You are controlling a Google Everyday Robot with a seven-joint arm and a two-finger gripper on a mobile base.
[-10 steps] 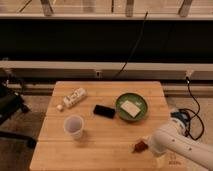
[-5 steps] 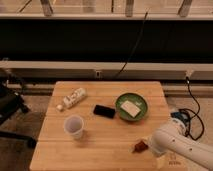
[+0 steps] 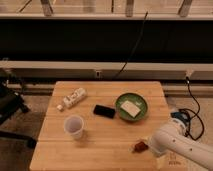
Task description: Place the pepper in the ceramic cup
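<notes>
The small reddish-brown pepper lies on the wooden table near the front right. The white ceramic cup stands upright at the table's front left, well apart from the pepper. My gripper is at the end of the white arm that reaches in from the lower right; it sits right at the pepper's right side, at table height.
A black phone lies mid-table. A green bowl with a pale block in it stands to its right. A white bottle lies on its side at the back left. A dark chair stands left of the table.
</notes>
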